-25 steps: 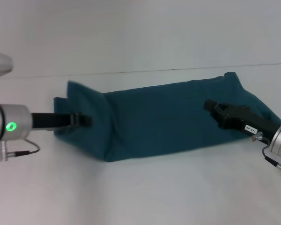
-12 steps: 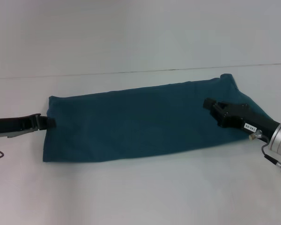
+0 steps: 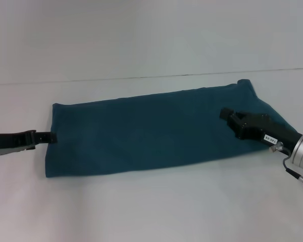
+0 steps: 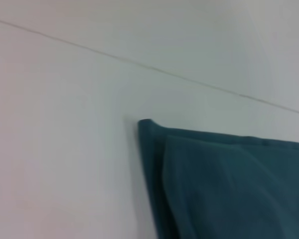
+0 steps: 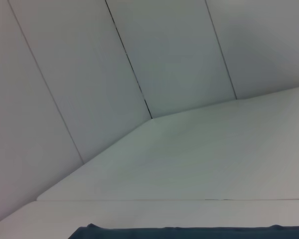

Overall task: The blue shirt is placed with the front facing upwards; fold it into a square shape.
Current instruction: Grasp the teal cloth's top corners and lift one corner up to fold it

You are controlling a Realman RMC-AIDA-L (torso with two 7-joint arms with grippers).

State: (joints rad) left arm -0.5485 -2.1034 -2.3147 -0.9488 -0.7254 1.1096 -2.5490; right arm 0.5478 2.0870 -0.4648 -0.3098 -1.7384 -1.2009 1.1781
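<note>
The blue shirt [image 3: 151, 131] lies flat on the white table [image 3: 151, 206] as one long band, already folded lengthwise and running from the robot's left side across to its right, with its right end angled away toward the far edge. Nearest, at the shirt's right end, the right gripper [image 3: 225, 114] rests on top of the cloth; its fingers are closed, but whether they pinch the fabric cannot be told. At the shirt's left short edge the left gripper [image 3: 49, 136] lies low and level with its tip at the hem, and I cannot tell whether it holds the cloth or merely touches it. The shirt looks light, soft and limp, so it should drape and sag from any pinch and slide easily on the smooth top; the layered corners of a short end seem the best hold for carrying one end over the other. The left wrist view shows one corner with at least two layers stacked. The chest print, neck and sleeves are folded out of sight, and the right wrist view catches only a sliver of cloth.
</note>
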